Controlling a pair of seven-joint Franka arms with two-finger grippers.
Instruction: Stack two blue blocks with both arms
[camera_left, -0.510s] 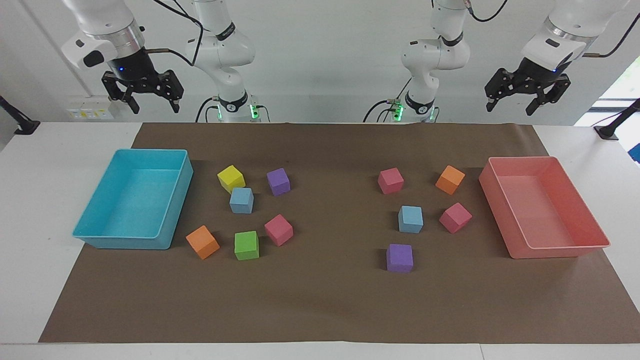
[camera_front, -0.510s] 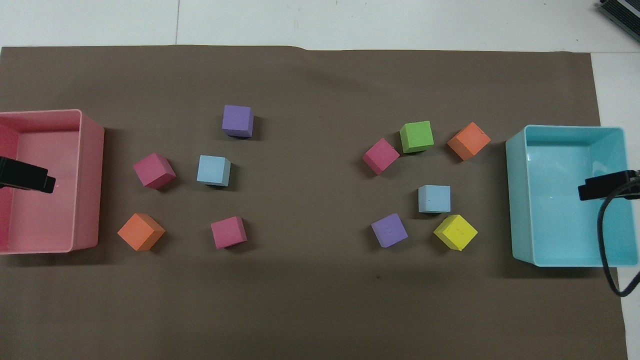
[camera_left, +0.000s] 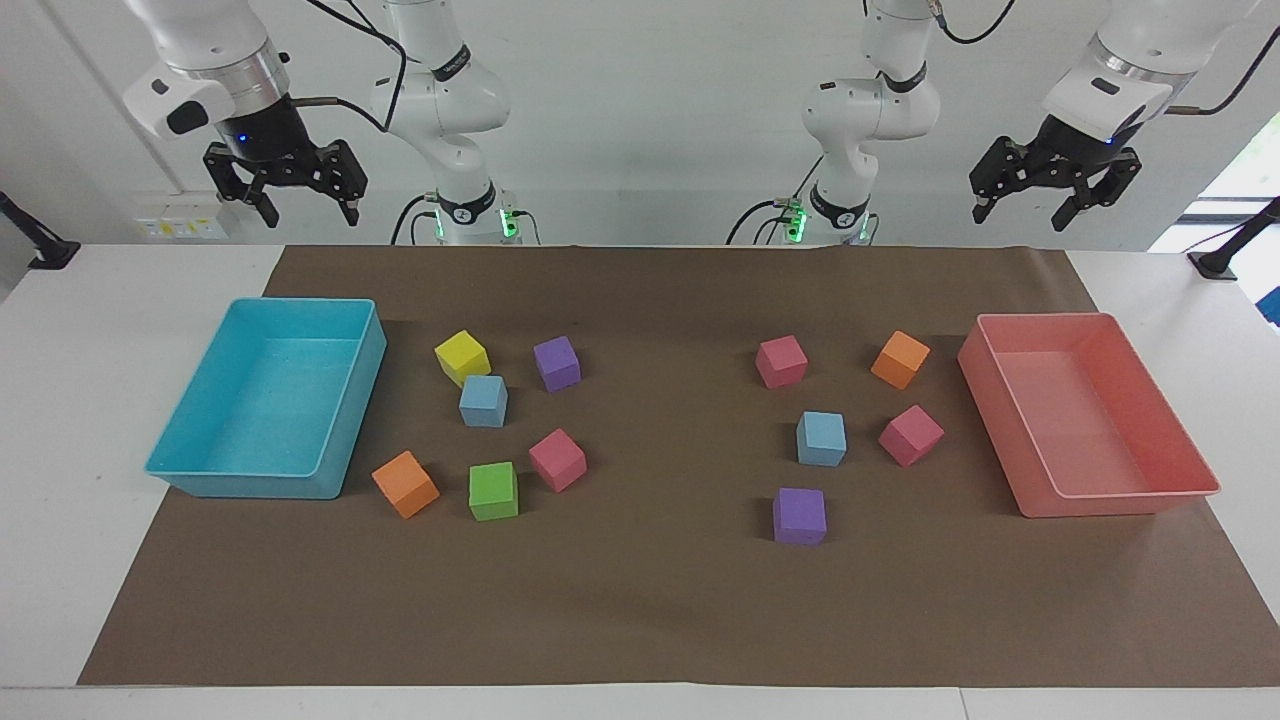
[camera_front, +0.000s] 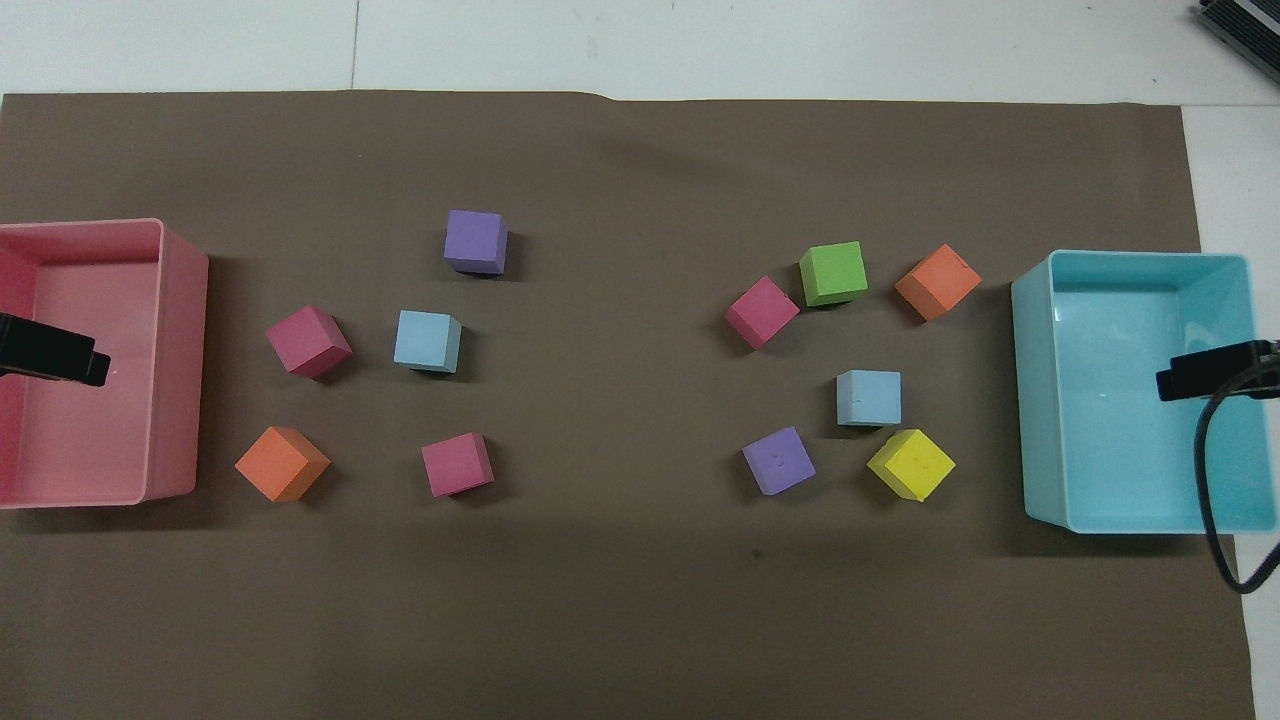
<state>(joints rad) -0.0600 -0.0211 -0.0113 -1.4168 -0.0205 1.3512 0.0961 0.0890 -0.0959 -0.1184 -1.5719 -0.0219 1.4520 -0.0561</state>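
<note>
Two small sky-blue foam cubes sit flat on the brown paper sheet (camera_left: 640, 600) that covers the desk (camera_left: 120, 300), well apart from each other and not yet stacked. One blue cube (camera_left: 483, 401) is toward the right arm's end, just beside a yellow foam cube (camera_left: 462, 357), and seems to touch its corner. The other blue cube (camera_left: 821, 438) is toward the left arm's end, between a pink foam cube (camera_left: 911, 435) and open paper, with a purple foam cube (camera_left: 799, 516) farther from the robots. The right hand (camera_left: 299, 207) hangs high in the air over the robots' edge of the desk, near the big cyan plastic tray (camera_left: 350, 400), with its fingers apart and nothing in them. The left hand (camera_left: 1027, 208) hangs high near the big pink plastic tray (camera_left: 985, 385), fingers apart too, holding nothing. It looks like the very start: no cube has been picked up. Next, each hand likely needs to come down over its own blue cube. The right hand must be careful not to bump the yellow cube.
</note>
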